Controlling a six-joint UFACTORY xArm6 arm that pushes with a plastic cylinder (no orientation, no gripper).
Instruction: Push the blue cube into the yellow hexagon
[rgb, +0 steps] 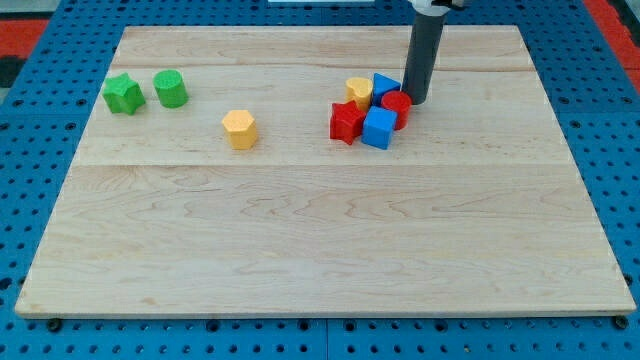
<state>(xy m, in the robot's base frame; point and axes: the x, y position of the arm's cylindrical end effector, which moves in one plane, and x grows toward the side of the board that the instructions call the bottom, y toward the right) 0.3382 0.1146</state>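
A robotics lab bench, by every sign you have in front of you.

You're looking at a pale wooden board (320, 230) laid on a blue perforated mounting plate (30, 200) with its regular grid of holes, the sort of fixture base used for test rigs. A dark rod (424, 55) reaches down over small coloured plastic blocks (365, 112), and red surfaces (30, 40) show at the view's top corners.

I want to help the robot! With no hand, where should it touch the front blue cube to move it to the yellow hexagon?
I only push. I'd bring my tip, now beside the red cylinder, to the flat right face of the front blue cube, from the view's right: the yellow hexagon lies left. The red block touching its left may slide along.
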